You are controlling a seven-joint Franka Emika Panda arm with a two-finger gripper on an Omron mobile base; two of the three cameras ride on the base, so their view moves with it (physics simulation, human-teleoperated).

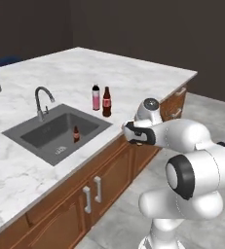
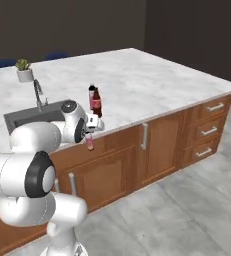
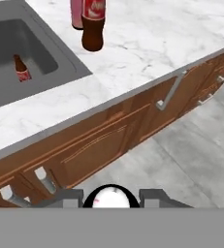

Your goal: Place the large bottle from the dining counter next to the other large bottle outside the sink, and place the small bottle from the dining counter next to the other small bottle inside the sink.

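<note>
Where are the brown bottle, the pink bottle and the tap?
Brown bottle [image 1: 106, 102]: left base view, on its red label.
Pink bottle [image 1: 96, 98]: left base view, on its pink label.
Tap [image 1: 39, 99]: left base view, on its upright chrome stem.

The white arm bends up from its base, and its hand points down. The gripper [image 2: 89, 137] hangs in the air, in front of the cupboard doors. Its two fingers are closed tight around the small bottle [image 2: 89, 141], which hangs below the hand.
</note>
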